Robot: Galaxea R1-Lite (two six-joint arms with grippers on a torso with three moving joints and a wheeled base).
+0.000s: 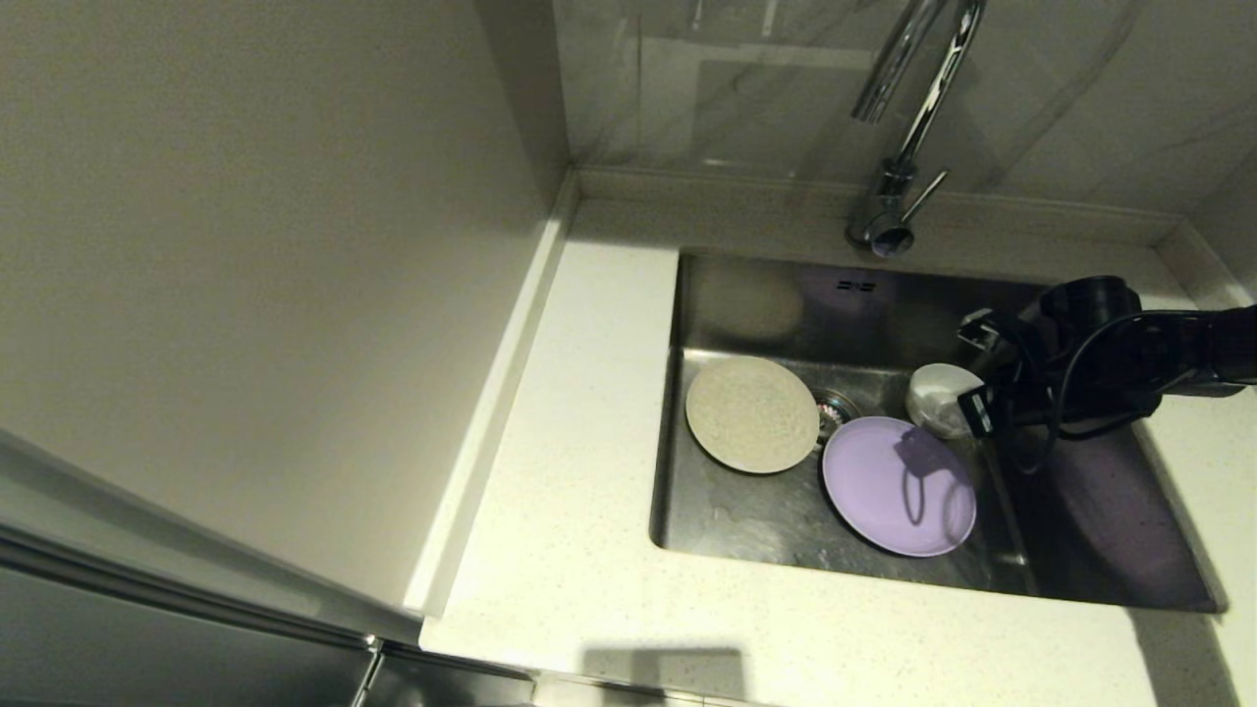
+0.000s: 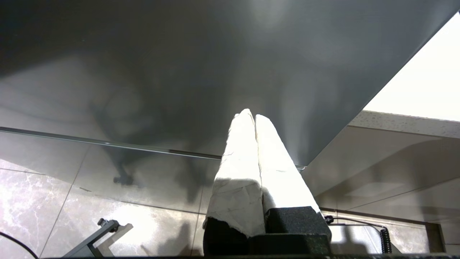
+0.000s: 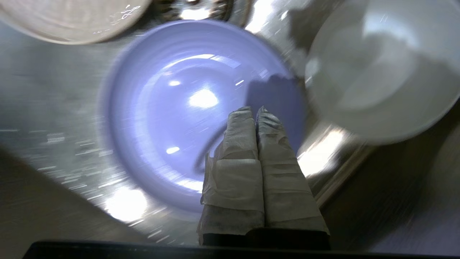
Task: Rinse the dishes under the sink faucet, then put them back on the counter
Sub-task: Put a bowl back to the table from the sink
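Right claw (image 3: 256,108) clenched on nothing, taped fingers (image 3: 233,144) pressed together, hanging over the rectangular brushed stainless-steel sink (image 1: 746,304). Directly below the claw tips: round lilac plate (image 3: 179,115), lying flat on the sink floor. Just beside the claw, toward the back wall: small white round bowl (image 1: 938,398), its rim close to the lilac plate's edge. Farther off across the drain strainer (image 1: 835,407): round cream speckled plate (image 1: 751,414), also flat in the basin. Well behind and above: tall chrome gooseneck faucet (image 1: 899,147) with thin side lever. Around the basin: pale cream-white speckled stone table (image 1: 570,412). Left claw (image 2: 254,116) likewise clenched and empty, parked low, facing a grey cabinet panel (image 2: 179,72) and tiled floor (image 2: 43,201).
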